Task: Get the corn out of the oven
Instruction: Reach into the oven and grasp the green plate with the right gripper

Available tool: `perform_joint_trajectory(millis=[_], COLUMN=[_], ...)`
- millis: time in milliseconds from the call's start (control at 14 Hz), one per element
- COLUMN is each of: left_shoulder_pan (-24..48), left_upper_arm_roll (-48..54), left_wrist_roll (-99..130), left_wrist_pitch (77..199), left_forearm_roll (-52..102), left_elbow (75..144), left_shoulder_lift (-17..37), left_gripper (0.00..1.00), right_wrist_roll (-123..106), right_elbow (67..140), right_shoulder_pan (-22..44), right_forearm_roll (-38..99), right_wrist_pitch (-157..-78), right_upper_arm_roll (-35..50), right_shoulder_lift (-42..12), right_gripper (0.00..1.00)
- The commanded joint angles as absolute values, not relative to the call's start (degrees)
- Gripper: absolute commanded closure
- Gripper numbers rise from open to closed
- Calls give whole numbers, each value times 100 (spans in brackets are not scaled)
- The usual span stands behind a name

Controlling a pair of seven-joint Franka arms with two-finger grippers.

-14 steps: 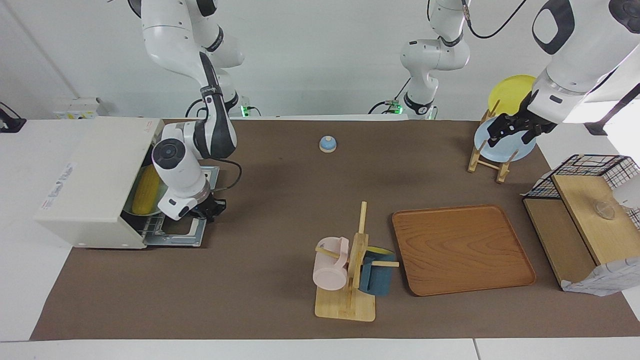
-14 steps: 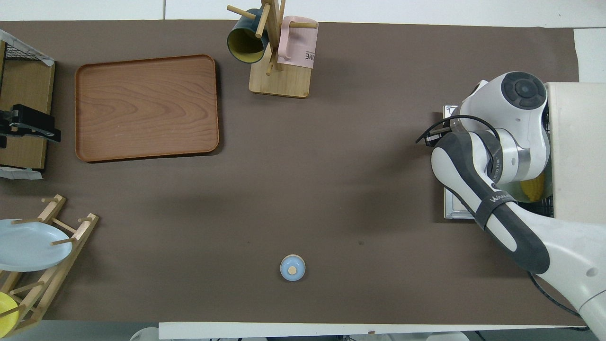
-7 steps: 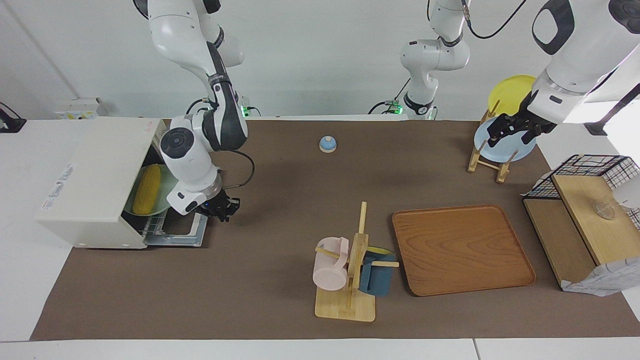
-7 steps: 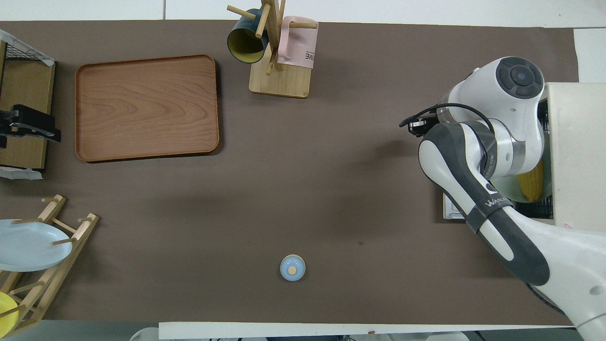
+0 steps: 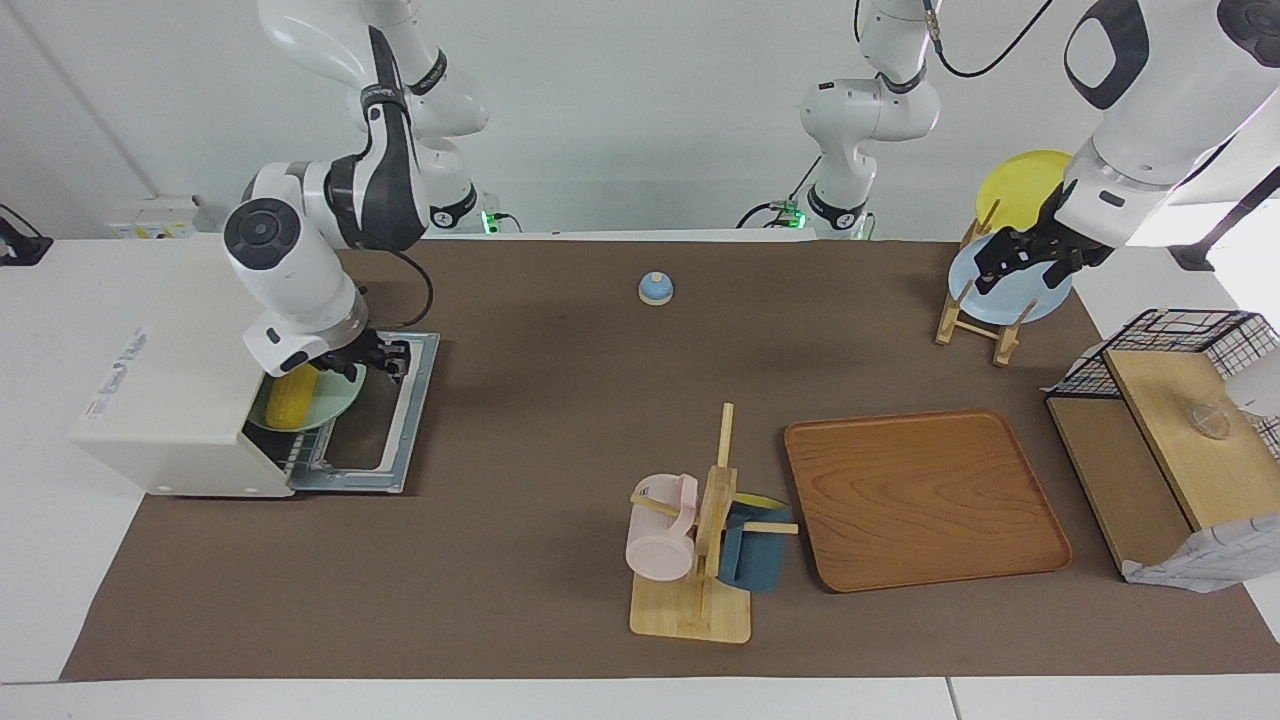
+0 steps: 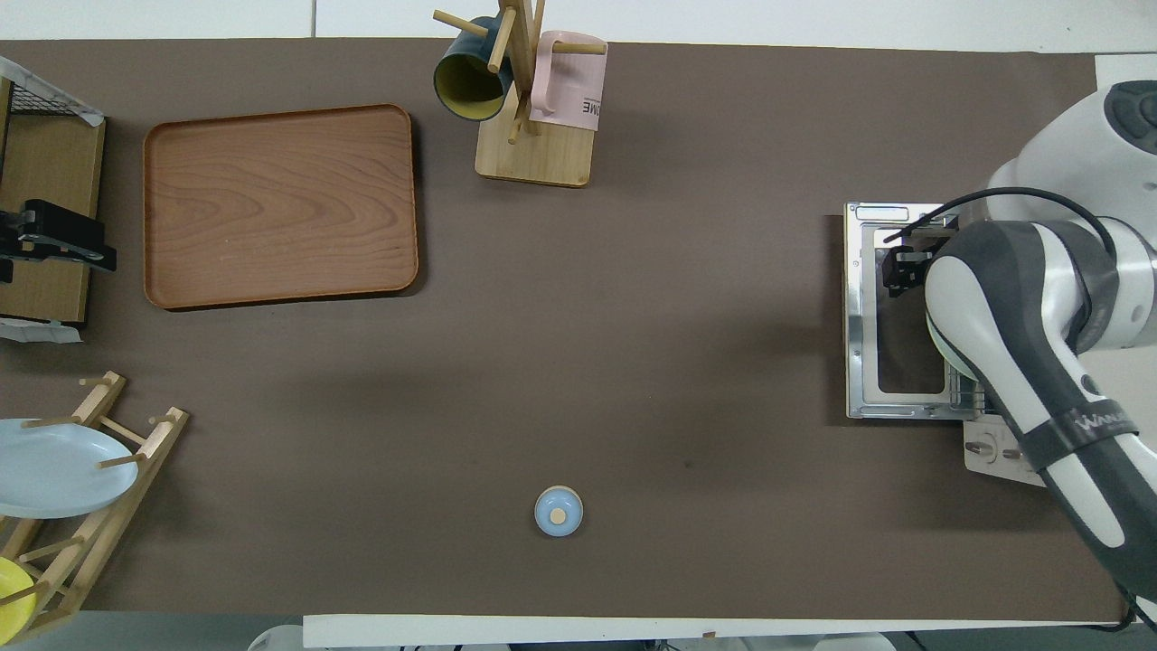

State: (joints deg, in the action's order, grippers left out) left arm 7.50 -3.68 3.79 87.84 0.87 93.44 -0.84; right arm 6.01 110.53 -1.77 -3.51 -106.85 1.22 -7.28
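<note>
1. Corn [image 5: 290, 398] lies on a pale green plate [image 5: 330, 408] on the wire rack in the mouth of the oven [image 5: 170, 370], at the right arm's end of the counter [image 5: 560, 400]; only its lower part shows under the arm in the facing view.
2. The oven's door [image 5: 395, 420] is folded down flat on the counter, its glass pane facing up.
3. The right hand [image 5: 378, 357] hangs over the plate's edge and the open door, just beside the corn; whether it touches the plate cannot be told, and its fingers stand apart, though I cannot tell how far, or whether they are moving.
4. In the overhead view the right hand [image 6: 907, 268] shows over the door [image 6: 868, 316], while the arm hides the corn.
5. The left hand [image 5: 1025, 255] waits up near the dish rack [image 5: 975, 300] at the left arm's end of the counter; its fingers are wide open.
6. That rack holds a light blue plate [image 5: 1040, 300] and a yellow plate [image 5: 1015, 185].
7. A wooden tray [image 5: 925, 495] lies flat beside the mug stand [image 5: 700, 560], which carries a pink mug [image 5: 660, 530] and a dark blue mug [image 5: 755, 550].
8. A small blue knobbed lid [image 5: 655, 288] sits mid-counter, nearer to the robots than the mug stand.
</note>
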Motion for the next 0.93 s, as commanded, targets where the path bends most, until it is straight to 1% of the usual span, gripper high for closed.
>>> perform_joint_trajectory(millis=[0,143,286,357,429,500,571,643,714,857], left_shoulder_pan=[747,747,747,747,747,747,747,747,747,747], left_upper_arm_roll=[-360,-360,-360,-360,-360,-360,-360,-360,-360,-360], left_wrist_roll=[378,378,378,378,378,378,378,378,378,378], left_wrist_pitch=[8692,8692,8692,8692,8692,8692,8701,8701,8701,8701], left_forearm_roll=[105,105,105,105,105,105,105,105,105,105], left_elbow=[9290,9290,9290,9290,9290,9290,9290,9290,9290,9290], left_shoulder_lift=[-79,-79,-79,-79,-79,-79,-79,-79,-79,-79], left_gripper=[0,0,0,0,0,0,0,0,0,0], right_wrist_roll=[414,264,307,308,308,264,229,194,193,202], right_elbow=[11381,11522,11916,12014,12023,12023,11997,11971,11892,11463], right_shoulder_pan=[-386,-544,-562,-545,-554,-554,-528,-484,-396,-89], right_forearm_roll=[-396,-396,-396,-396,-396,-396,-404,-465,-727,-1001], right_wrist_pitch=[-10775,-10923,-11536,-11705,-11733,-11733,-11672,-11602,-11401,-10901], right_upper_arm_roll=[185,193,193,193,193,193,193,185,193,193], right_shoulder_lift=[-580,-545,-457,-457,-492,-501,-510,-510,-518,-632], right_gripper=[37,37,38,39,43,52,69,92,100,100])
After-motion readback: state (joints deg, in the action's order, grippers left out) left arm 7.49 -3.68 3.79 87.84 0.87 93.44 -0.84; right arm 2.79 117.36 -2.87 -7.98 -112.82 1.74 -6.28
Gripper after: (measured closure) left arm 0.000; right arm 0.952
